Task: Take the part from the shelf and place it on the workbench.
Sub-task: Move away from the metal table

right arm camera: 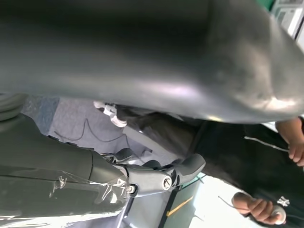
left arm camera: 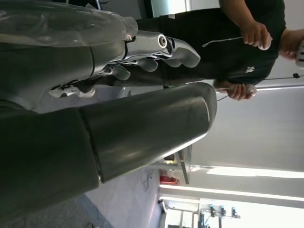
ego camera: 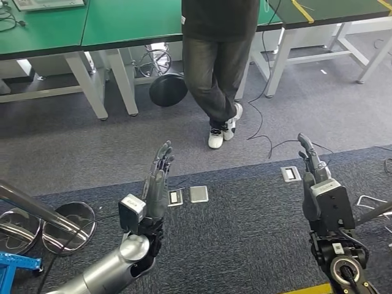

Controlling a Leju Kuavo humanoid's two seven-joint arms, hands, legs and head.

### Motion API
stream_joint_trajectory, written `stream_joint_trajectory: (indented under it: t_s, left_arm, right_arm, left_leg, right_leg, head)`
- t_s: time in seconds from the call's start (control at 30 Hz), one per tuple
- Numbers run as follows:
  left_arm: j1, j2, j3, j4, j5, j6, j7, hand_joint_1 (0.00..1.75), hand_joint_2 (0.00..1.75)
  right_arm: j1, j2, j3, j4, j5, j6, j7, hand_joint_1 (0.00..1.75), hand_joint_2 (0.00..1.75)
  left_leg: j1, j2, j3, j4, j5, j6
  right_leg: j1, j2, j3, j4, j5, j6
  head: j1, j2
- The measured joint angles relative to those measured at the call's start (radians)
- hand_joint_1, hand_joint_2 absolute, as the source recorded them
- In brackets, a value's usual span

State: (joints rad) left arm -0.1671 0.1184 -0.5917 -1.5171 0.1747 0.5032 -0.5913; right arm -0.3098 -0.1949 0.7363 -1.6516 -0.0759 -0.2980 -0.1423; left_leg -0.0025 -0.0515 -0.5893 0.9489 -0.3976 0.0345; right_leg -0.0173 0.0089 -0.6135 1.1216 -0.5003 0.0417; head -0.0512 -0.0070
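1. Both hands are raised over the floor with fingers spread and nothing in them: left hand (ego camera: 157,184), right hand (ego camera: 314,168).
2. Grey carpet (ego camera: 286,116) meets a darker blue strip.
3. Green tabletops (ego camera: 125,21) stand behind a person (ego camera: 217,61).
4. Two floor sockets (ego camera: 198,194) lie between the hands.

Laboratory or workshop. Indicated by green-topped desk (ego camera: 129,21) rows on white frames beyond the left hand (ego camera: 157,184), grey carpet (ego camera: 286,122) with floor sockets (ego camera: 198,194), loose cables (ego camera: 263,138), stool base (ego camera: 168,89).
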Motion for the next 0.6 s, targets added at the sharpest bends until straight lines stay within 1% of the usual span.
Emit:
stream_joint_trajectory:
  t_s: [0.03,0.07,0.1,0.13,0.17,0.2,0.23,0.27,0.3,0.33,0.37,0.4,0.43,0.47,0.5,0.53,0.57,0.6]
  left_arm:
    - [0.000,0.000,0.000,0.000,0.000,0.000,0.000,0.00,0.00]
    - [-0.001,-0.001,0.000,0.000,0.000,0.000,0.000,0.00,0.00]
    - [-0.001,-0.001,0.000,0.000,0.000,0.000,-0.001,0.00,0.00]
    - [0.000,-0.001,0.000,0.000,0.000,0.000,-0.001,0.00,0.00]
    - [0.001,-0.001,0.000,0.000,0.000,0.000,-0.001,0.00,0.00]
    - [0.002,-0.001,0.000,0.000,0.000,0.000,-0.002,0.00,0.00]
    - [0.002,0.000,0.000,0.000,0.000,0.000,-0.002,0.00,0.00]
    - [0.001,0.001,0.000,0.000,0.000,0.000,-0.003,0.00,0.00]
    - [0.000,0.001,0.000,0.000,0.000,0.000,-0.003,0.00,0.00]
    - [0.000,0.001,0.000,0.000,0.000,0.000,-0.003,0.00,0.00]
    - [0.000,0.002,0.000,0.000,0.000,0.000,-0.003,0.00,0.00]
    - [0.001,0.002,0.000,0.000,0.000,0.000,-0.004,0.00,0.00]
    - [0.002,0.002,0.000,0.000,0.001,0.000,-0.004,0.00,0.00]
    - [0.002,0.002,0.000,0.000,0.002,0.000,-0.005,0.00,0.00]
    - [0.002,0.003,0.000,0.000,0.003,0.000,-0.006,0.00,0.00]
    - [0.001,0.003,0.000,0.000,0.005,0.000,-0.007,0.00,0.00]
    - [-0.001,0.003,0.000,0.000,0.005,0.000,-0.008,0.00,0.00]
    - [-0.002,0.002,0.000,0.000,0.006,0.000,-0.009,0.00,0.00]
  right_arm:
    - [0.000,0.000,0.000,0.000,0.000,0.000,0.000,0.00,0.00]
    - [-0.001,0.000,0.000,0.000,0.000,0.000,0.000,0.00,0.00]
    - [-0.001,0.000,0.000,0.000,0.000,0.000,0.000,0.00,0.00]
    - [-0.001,0.000,0.000,0.000,0.000,0.000,0.000,0.00,0.00]
    - [-0.002,0.000,0.000,0.000,0.000,-0.001,0.000,0.00,0.00]
    - [-0.003,0.000,0.001,0.000,0.000,-0.001,0.000,0.00,0.00]
    - [-0.003,0.000,0.000,-0.001,0.000,-0.001,0.000,0.00,0.00]
    - [-0.004,0.000,0.000,-0.001,0.000,-0.001,-0.001,0.00,0.00]
    - [-0.005,0.000,0.001,-0.001,0.000,-0.001,-0.001,0.00,0.00]
    - [-0.005,0.000,0.001,0.000,0.000,-0.001,-0.001,0.00,0.00]
    - [-0.004,0.000,0.002,0.000,0.000,-0.001,-0.001,0.00,0.00]
    - [-0.004,0.000,0.003,0.000,0.000,-0.001,-0.001,0.00,0.00]
    - [-0.004,0.000,0.004,0.000,0.000,-0.001,-0.001,0.00,0.00]
    - [-0.004,0.000,0.005,0.000,0.000,-0.002,-0.001,0.00,0.00]
    - [-0.004,0.000,0.005,0.000,0.000,-0.003,-0.001,0.00,0.00]
    - [-0.004,0.000,0.005,0.000,0.000,-0.003,-0.002,0.00,0.00]
    - [-0.005,0.000,0.005,0.000,0.000,-0.003,-0.002,0.00,0.00]
    - [-0.005,0.000,0.005,0.000,0.000,-0.004,-0.002,0.00,0.00]
  left_leg:
    - [-0.001,-0.008,0.001,0.001,-0.001,-0.002]
    - [-0.001,-0.016,-0.001,0.003,-0.002,-0.005]
    - [0.000,-0.022,-0.004,0.004,0.000,-0.009]
    - [0.001,-0.028,-0.007,0.003,0.002,-0.014]
    - [0.002,-0.035,-0.010,0.002,0.005,-0.020]
    - [0.003,-0.035,-0.010,0.003,0.004,-0.025]
    - [0.001,-0.026,-0.016,0.018,-0.007,-0.030]
    - [0.000,-0.011,-0.031,0.051,-0.027,-0.034]
    - [0.001,0.008,-0.057,0.107,-0.057,-0.038]
    - [0.003,0.024,-0.094,0.180,-0.091,-0.043]
    - [0.006,0.032,-0.130,0.249,-0.117,-0.047]
    - [0.009,0.037,-0.156,0.297,-0.129,-0.050]
    - [0.011,0.041,-0.162,0.303,-0.121,-0.053]
    - [0.013,0.046,-0.145,0.267,-0.096,-0.054]
    - [0.014,0.057,-0.110,0.199,-0.061,-0.054]
    - [0.013,0.080,-0.070,0.122,-0.032,-0.053]
    - [0.010,0.097,-0.038,0.060,-0.013,-0.048]
    - [0.007,0.108,-0.019,0.022,-0.004,-0.043]
  right_leg:
    - [0.000,0.014,0.033,-0.074,0.033,-0.004]
    - [0.001,0.026,0.061,-0.133,0.051,-0.007]
    - [0.003,0.035,0.076,-0.164,0.056,-0.009]
    - [0.004,0.036,0.083,-0.173,0.051,-0.009]
    - [0.005,0.031,0.088,-0.179,0.052,-0.012]
    - [0.003,0.024,0.090,-0.183,0.055,-0.015]
    - [0.001,0.017,0.095,-0.190,0.058,-0.019]
    - [-0.002,0.008,0.099,-0.196,0.062,-0.024]
    - [-0.003,-0.001,0.101,-0.200,0.064,-0.028]
    - [-0.001,-0.009,0.101,-0.201,0.064,-0.031]
    - [0.000,-0.020,0.101,-0.201,0.063,-0.033]
    - [0.000,-0.030,0.100,-0.201,0.063,-0.033]
    - [0.000,-0.040,0.100,-0.201,0.061,-0.032]
    - [0.000,-0.050,0.101,-0.200,0.060,-0.031]
    - [-0.001,-0.060,0.103,-0.199,0.057,-0.028]
    - [0.001,-0.069,0.103,-0.196,0.054,-0.023]
    - [0.004,-0.077,0.104,-0.193,0.050,-0.018]
    - [0.007,-0.085,0.104,-0.191,0.046,-0.013]
  head:
    - [0.000,0.000]
    - [0.000,0.000]
    - [0.000,0.000]
    - [0.000,0.000]
    - [0.001,0.000]
    - [0.001,0.000]
    - [-0.001,0.000]
    - [-0.004,0.000]
    - [-0.008,0.000]
    - [-0.011,0.000]
    - [-0.012,0.000]
    - [-0.012,0.000]
    - [-0.013,0.000]
    - [-0.014,0.000]
    - [-0.015,0.000]
    - [-0.017,0.000]
    - [-0.019,0.000]
    - [-0.018,0.000]
